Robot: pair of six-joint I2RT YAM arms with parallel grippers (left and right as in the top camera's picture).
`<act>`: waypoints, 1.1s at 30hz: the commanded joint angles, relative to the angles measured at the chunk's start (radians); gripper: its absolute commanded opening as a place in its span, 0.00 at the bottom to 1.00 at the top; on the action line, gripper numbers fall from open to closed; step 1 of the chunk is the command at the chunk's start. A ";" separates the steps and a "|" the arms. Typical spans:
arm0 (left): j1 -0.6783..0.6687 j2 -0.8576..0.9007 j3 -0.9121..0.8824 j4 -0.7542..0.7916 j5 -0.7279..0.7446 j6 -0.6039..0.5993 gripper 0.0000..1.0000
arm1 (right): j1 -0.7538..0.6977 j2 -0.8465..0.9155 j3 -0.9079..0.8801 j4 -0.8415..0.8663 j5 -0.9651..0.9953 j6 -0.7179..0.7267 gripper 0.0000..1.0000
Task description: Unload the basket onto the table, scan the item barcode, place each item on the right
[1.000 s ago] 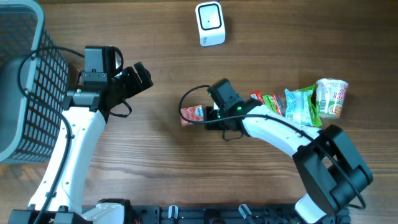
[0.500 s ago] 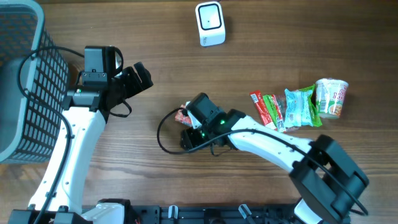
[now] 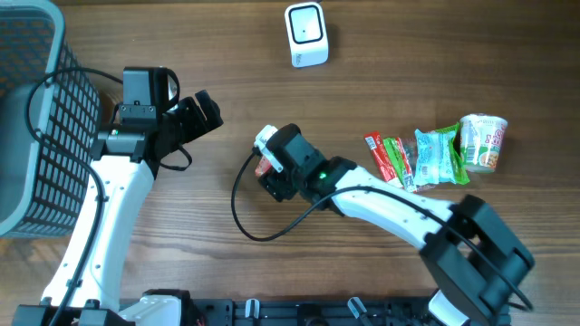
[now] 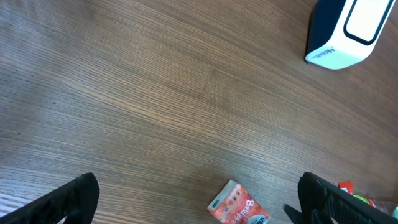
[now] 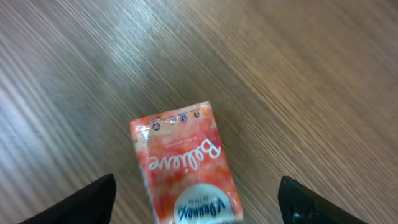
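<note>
Near the middle of the wooden table (image 3: 227,54), the red snack packet (image 5: 186,165) is lying flat with its printed side facing up. The right gripper (image 5: 200,202) is hovering directly over it with its fingers spread wide, bare wood showing between each finger and the packet's edges, so it is grasping nothing. The left gripper (image 3: 201,113) is hanging to the left of the packet, well apart from it, with its jaws fully released and likewise holding nothing. The white barcode scanner (image 3: 305,34) is standing at the far edge of the table, away from the packet. A grey mesh basket (image 3: 36,136) is sitting at the left edge, and a cup of noodles (image 3: 482,142) is resting at the right beside several other snack packs (image 3: 417,156).
</note>
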 commanded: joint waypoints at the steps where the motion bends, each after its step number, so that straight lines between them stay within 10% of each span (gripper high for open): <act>1: 0.004 -0.006 0.000 0.002 -0.010 0.002 1.00 | -0.001 0.093 0.005 0.019 0.010 -0.065 0.84; 10: 0.004 -0.006 0.000 0.002 -0.010 0.002 1.00 | -0.109 0.104 0.006 0.011 0.018 0.059 0.63; 26: 0.004 -0.006 0.000 0.002 -0.010 0.002 1.00 | -0.139 0.008 0.006 0.153 -0.204 0.138 0.60; 33: 0.004 -0.006 0.000 0.002 -0.010 0.001 1.00 | -0.140 0.076 0.006 0.324 -0.103 0.190 0.28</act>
